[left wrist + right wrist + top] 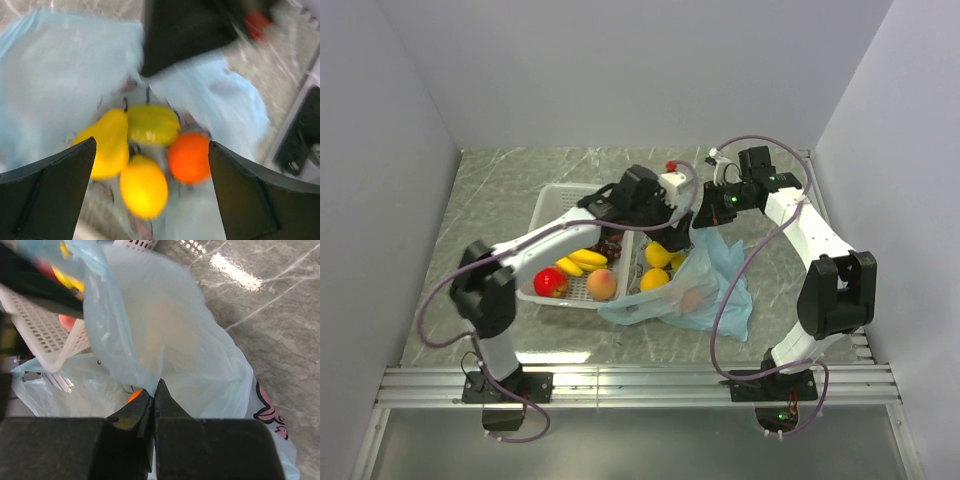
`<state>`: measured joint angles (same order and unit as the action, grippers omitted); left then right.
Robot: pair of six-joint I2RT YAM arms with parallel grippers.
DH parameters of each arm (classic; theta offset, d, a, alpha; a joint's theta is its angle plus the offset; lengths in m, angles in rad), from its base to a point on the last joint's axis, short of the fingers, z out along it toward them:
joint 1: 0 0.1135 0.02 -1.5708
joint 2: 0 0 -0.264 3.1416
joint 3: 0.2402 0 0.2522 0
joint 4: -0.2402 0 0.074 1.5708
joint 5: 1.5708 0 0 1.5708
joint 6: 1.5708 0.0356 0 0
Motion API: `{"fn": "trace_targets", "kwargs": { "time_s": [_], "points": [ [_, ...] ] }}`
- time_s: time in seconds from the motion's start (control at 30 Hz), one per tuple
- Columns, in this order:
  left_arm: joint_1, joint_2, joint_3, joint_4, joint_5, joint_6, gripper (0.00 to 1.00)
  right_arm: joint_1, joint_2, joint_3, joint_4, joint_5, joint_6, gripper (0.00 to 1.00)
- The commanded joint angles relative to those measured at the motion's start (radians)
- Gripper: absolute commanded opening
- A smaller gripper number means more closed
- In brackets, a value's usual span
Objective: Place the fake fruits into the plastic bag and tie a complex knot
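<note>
Left wrist view: our spread left gripper point(151, 145) hangs above glossy plastic fruits point(144, 186) inside the thin light-blue bag point(60, 80); our right gripper point(154, 390), pinching its film, should stay where it is.

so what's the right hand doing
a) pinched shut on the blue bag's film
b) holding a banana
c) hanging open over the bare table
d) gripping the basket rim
a: in the right wrist view the right hand is closed tight on a fold of the plastic bag, with nothing else caught in it.
</note>
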<state>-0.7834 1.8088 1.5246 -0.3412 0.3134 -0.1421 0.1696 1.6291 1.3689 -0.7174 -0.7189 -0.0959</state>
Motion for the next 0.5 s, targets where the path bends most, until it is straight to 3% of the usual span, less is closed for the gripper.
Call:
{"fn": "trace_targets", "kwargs": {
  "time_s": [0.0,0.1,0.23,0.4,0.47],
  "points": [
    [0.024,-0.282,-0.095,0.008,0.021,0.029,0.99,-0.001,-0.034,0.002,0.018,-0.007,-0.011,0.00],
    [0.106,-0.449,-0.246,0.022,0.082,-0.002,0.98,-0.001,-0.040,-0.011,0.027,-0.013,-0.008,0.00],
    [0.223,-0.542,-0.323,-0.016,0.075,0.004,0.93,-0.001,-0.040,-0.025,0.032,-0.008,-0.011,0.00],
    [0.306,-0.429,-0.290,-0.039,-0.059,0.022,0.80,-0.001,-0.040,-0.028,0.035,-0.004,-0.011,0.00],
    [0.309,-0.340,-0.264,-0.041,-0.094,0.024,0.82,-0.001,-0.040,-0.025,0.033,-0.001,-0.010,0.00]
  ]
}}
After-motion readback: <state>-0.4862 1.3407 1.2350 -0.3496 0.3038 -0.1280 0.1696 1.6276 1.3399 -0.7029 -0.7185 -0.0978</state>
